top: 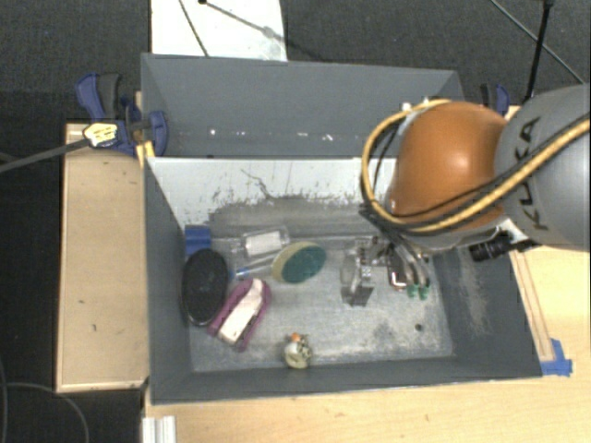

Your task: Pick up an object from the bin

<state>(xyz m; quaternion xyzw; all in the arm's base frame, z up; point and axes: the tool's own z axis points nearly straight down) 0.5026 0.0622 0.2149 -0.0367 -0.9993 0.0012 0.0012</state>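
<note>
Hand [383,281] low in the bin [397,332], seemingly spread and empty, just right of a teal disc [300,264]. Nothing picked yet; grasp and lift left to do.

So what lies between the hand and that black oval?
A green disc, between the hand and the black oval, in the camera view.

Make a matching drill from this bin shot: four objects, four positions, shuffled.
Things:
1. black oval thing
2. teal disc
3. small yellowish ball
4. purple-and-white thing

Places:
A. by the front wall
B. mid-floor, left of the gripper
C. by the left wall
D. just right of the black oval

Pairs: 1-C, 2-B, 3-A, 4-D
</note>
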